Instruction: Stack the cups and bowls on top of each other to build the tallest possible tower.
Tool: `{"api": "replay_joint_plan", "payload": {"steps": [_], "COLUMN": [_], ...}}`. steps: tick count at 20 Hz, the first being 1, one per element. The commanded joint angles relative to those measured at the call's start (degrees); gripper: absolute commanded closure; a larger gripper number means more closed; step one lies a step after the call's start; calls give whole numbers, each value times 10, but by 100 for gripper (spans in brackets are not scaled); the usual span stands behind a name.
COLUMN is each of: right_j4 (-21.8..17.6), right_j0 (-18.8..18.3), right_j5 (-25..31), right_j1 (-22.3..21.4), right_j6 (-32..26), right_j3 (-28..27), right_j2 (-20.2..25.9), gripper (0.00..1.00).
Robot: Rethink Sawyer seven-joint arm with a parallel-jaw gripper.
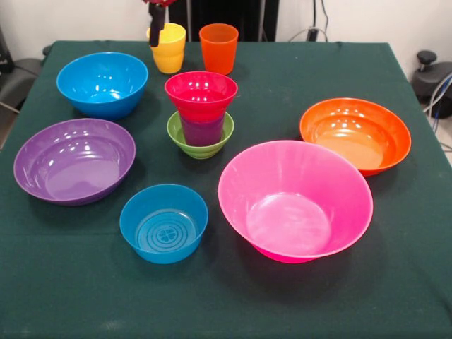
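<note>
A pile stands mid-table: a small green bowl (200, 138) holds the purple cup (202, 131), and a small red bowl (201, 94) sits on the cup. The yellow cup (169, 51) and the orange cup (218, 47) stand upright side by side at the table's far edge, apart from the pile. My gripper (155, 37) comes down from the top edge at the left part of the yellow cup's rim. Whether it grips the cup is unclear.
A mid-sized blue bowl (102, 85) sits far left and a purple bowl (74, 161) at the left. A small blue bowl (164, 223) is near centre, with the large pink bowl (294, 201) to its right. An orange bowl (355, 134) sits at the right.
</note>
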Motion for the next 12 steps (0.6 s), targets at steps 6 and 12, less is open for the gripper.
{"api": "replay_joint_plan", "payload": {"steps": [6,12], "right_j4": [-103,-104], "right_j0": [-18,-16], "right_j5": [55,57], "right_j1": [9,5], "right_j6": [-228,-229], "right_j3": [-40,-35], "right_j2": [123,138], "gripper": [0,0]}}
